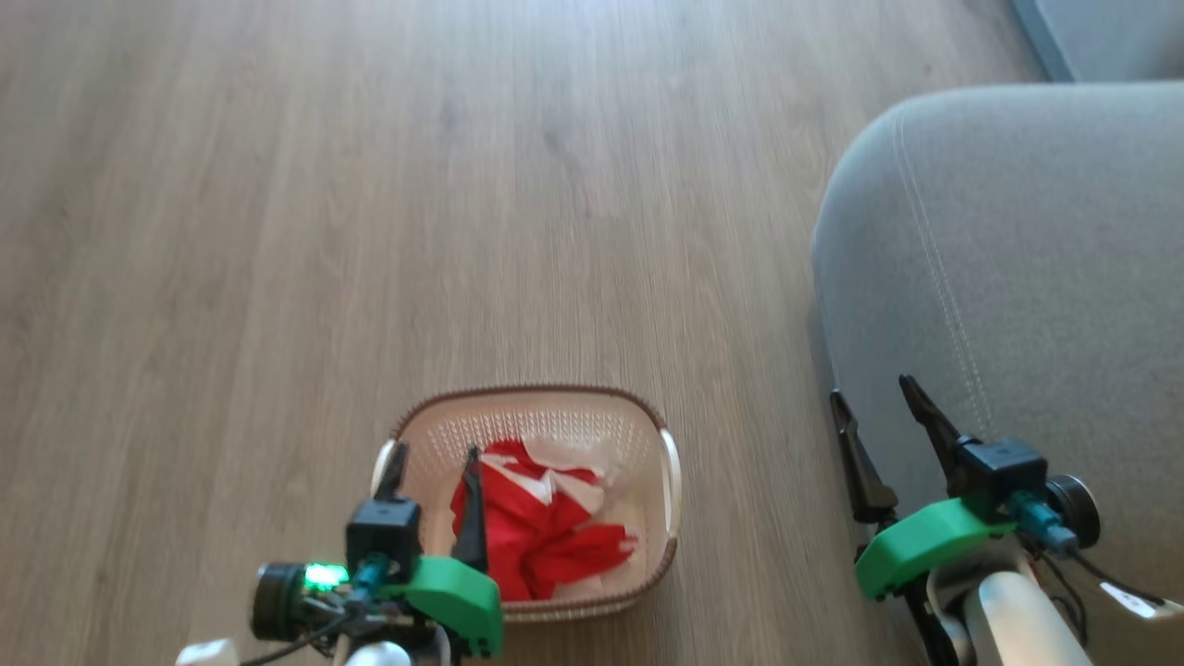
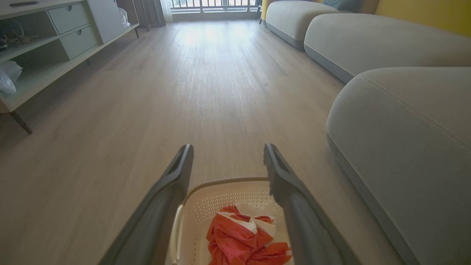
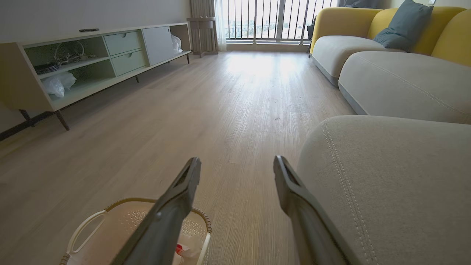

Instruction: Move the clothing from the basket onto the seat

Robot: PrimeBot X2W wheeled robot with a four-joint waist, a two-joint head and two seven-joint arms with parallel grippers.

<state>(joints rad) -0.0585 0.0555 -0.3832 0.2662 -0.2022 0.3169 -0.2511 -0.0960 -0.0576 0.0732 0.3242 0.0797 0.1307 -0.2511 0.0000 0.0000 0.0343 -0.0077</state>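
Observation:
The cream basket [image 1: 638,435] with a brown rim stands on the wood floor at the bottom middle of the head view. Crumpled red clothing [image 1: 536,532] with white trim lies inside it, also seen as clothing [image 2: 243,239] in the basket [image 2: 220,200] from the left wrist. My left gripper [image 1: 437,458] hovers open above the basket's left part, holding nothing. The grey seat [image 1: 999,250] with a pale seam rises at the right. My right gripper [image 1: 874,393] stands open over the seat's front edge, empty. In the right wrist view the basket [image 3: 117,217] is at the lower left and the seat [image 3: 397,176] at the right.
Bare wood floor [image 1: 370,203] stretches ahead and to the left. A low pale cabinet [image 3: 84,62] with shelves and drawers lines the left wall. More grey sofa seats [image 3: 401,81] with yellow backs and a dark cushion [image 3: 403,24] run along the right toward a window.

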